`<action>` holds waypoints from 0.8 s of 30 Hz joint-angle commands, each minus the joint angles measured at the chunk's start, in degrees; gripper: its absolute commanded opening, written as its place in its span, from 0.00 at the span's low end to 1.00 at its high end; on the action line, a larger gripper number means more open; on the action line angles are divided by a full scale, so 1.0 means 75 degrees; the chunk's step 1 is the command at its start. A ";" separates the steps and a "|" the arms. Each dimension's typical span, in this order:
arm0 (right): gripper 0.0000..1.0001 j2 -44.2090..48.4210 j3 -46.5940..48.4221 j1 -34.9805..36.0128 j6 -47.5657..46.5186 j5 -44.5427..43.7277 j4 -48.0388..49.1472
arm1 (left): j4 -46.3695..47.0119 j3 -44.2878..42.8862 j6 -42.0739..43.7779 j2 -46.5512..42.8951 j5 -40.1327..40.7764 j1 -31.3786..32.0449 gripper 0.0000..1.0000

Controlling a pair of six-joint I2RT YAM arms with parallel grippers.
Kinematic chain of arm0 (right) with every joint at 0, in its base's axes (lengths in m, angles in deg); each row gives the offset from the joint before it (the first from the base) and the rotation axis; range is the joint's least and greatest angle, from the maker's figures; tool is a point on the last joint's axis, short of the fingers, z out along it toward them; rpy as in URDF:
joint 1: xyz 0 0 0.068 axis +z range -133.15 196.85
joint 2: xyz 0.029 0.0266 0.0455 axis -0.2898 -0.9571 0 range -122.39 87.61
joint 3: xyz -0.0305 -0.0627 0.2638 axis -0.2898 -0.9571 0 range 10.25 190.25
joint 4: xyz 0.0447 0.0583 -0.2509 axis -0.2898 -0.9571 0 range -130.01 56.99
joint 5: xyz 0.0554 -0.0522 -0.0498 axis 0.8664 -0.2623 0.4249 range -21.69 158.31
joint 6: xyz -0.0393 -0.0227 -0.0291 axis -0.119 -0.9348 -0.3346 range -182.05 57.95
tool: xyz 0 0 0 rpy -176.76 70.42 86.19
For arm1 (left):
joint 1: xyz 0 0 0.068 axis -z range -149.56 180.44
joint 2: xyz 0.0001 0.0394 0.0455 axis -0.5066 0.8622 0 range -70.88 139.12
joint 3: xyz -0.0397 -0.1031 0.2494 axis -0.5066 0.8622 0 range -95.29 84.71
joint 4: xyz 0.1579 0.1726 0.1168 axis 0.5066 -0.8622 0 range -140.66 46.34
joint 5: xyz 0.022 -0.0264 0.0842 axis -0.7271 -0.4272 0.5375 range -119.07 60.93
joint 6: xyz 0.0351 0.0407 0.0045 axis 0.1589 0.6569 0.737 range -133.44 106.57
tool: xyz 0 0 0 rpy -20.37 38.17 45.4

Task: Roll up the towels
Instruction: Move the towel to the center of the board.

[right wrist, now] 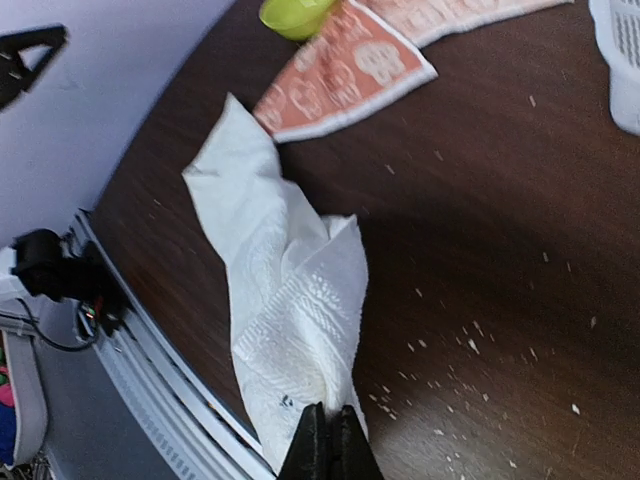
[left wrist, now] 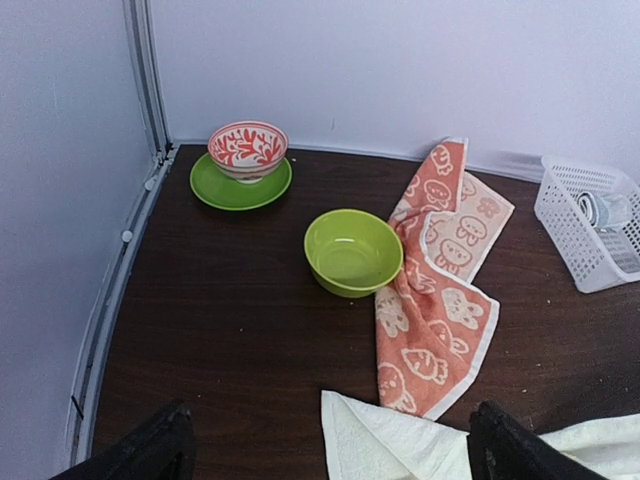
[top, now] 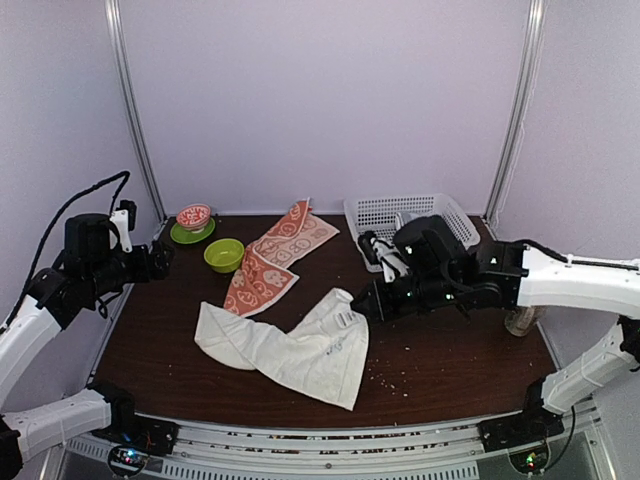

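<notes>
The cream-white towel point(top: 300, 345) lies crumpled and partly folded at the front middle of the table; it also shows in the right wrist view point(right wrist: 290, 320) and the left wrist view point(left wrist: 400, 445). My right gripper point(top: 362, 305) is shut on its right edge, with the fingertips point(right wrist: 330, 440) pinching the cloth and lifting it a little. The orange-red towel with white patterns point(top: 275, 255) lies spread behind it, also in the left wrist view point(left wrist: 435, 300). My left gripper point(top: 160, 258) is open and empty, raised at the far left, away from both towels.
A lime green bowl point(top: 224, 254) touches the orange towel's left side. A red patterned bowl point(top: 193, 215) sits on a green saucer point(top: 190, 235) at the back left. A white basket point(top: 400, 222) stands at the back right. Crumbs point(top: 395, 378) lie near the front.
</notes>
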 commanded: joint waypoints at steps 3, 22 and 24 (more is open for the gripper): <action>0.00 0.0962 -0.2440 -0.0167 0.0658 -0.0531 -0.0065 | 0.0187 -0.0196 0.0039 0.0224 -0.0111 -0.0051 0.97; 0.58 0.0916 -0.2775 -0.0368 0.1066 -0.1733 -0.0630 | 0.0099 -0.0348 0.0280 0.0847 -0.0461 -0.0051 0.97; 0.58 0.0965 -0.2991 -0.0541 0.1647 -0.2147 -0.0749 | 0.0093 -0.0366 0.0256 0.0947 -0.0475 -0.0057 0.97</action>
